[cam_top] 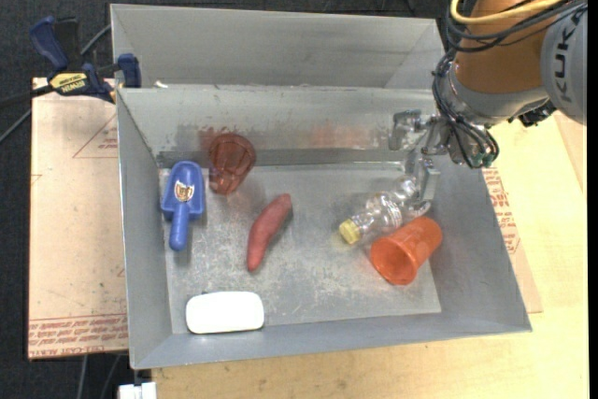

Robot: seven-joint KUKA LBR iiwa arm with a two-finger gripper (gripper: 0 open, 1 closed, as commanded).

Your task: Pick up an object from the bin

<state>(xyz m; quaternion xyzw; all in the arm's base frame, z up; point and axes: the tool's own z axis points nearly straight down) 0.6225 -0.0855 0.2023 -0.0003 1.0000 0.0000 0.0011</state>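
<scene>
My gripper (pixel 419 171) hangs low at the bin's right side, just above the far end of a clear crumpled plastic bottle (pixel 378 216) with a yellow cap. The bottle lies on its side, cap pointing left. An orange plastic cup (pixel 404 250) lies tipped over right beside the bottle, in front of the gripper. The view shows nothing held by the gripper.
A reddish elongated sweet-potato-shaped thing (pixel 267 230) lies in the middle. A blue toy scoop (pixel 182 201) and a dark red translucent cup (pixel 229 162) are at the left. A white oval bar (pixel 224 312) lies near the front left corner. The arm comes in over the right rim.
</scene>
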